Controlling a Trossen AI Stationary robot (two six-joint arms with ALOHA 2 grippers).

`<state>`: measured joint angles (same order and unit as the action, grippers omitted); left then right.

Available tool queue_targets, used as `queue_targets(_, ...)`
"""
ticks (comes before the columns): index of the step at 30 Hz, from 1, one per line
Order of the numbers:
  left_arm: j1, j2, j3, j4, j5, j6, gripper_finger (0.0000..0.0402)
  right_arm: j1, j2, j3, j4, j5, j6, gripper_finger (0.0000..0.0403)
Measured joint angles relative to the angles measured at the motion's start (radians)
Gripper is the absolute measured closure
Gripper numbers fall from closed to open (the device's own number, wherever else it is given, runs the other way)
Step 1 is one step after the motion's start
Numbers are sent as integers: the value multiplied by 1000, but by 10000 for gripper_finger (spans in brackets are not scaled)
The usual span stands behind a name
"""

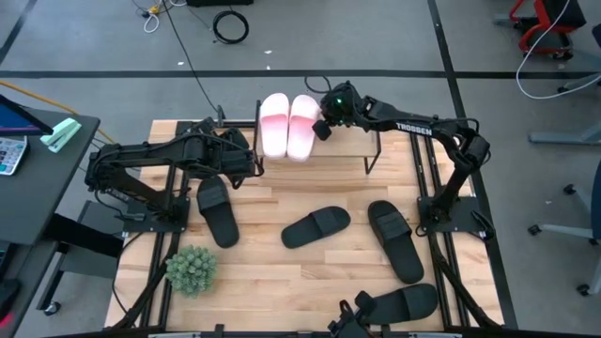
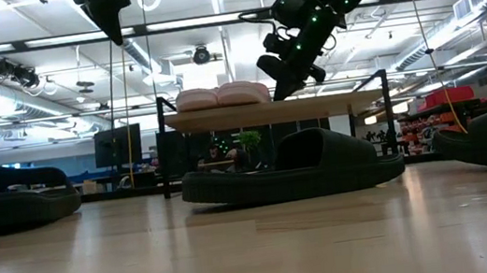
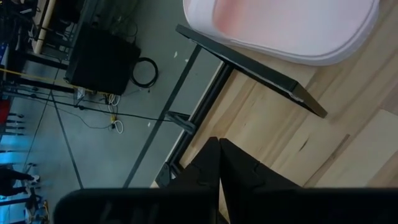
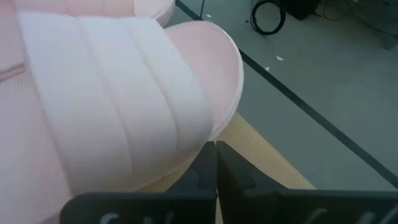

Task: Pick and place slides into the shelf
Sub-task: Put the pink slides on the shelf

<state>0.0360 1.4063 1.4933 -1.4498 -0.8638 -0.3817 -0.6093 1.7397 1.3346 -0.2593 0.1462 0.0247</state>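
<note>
Two pale pink slides (image 1: 274, 124) (image 1: 302, 127) lie side by side on the left half of the shelf (image 1: 347, 141) top. The low view shows both pink slides (image 2: 196, 98) (image 2: 242, 92) on the plank (image 2: 315, 105). My right gripper (image 1: 325, 128) hangs shut and empty right beside the right pink slide (image 4: 112, 93); I cannot tell if it touches. My left gripper (image 1: 255, 165) is shut and empty, in front of the shelf's left corner near the left pink slide (image 3: 286, 25). Several black slides (image 1: 218, 211) (image 1: 315, 227) (image 1: 395, 239) lie on the table.
Another black slide (image 1: 404, 302) lies at the table's front edge. A small green plant (image 1: 191, 270) stands at the front left. The right half of the shelf top is bare. A desk with clutter (image 1: 38, 141) stands left of the table.
</note>
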Motion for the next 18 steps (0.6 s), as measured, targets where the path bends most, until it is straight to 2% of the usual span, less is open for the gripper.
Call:
queue_targets(12,0,0,0,32,0,27,385,9,1,0,81,-67,25,403)
queue_targets(18,0,0,0,52,0,34,395,11,1,0,86,-9,7,402)
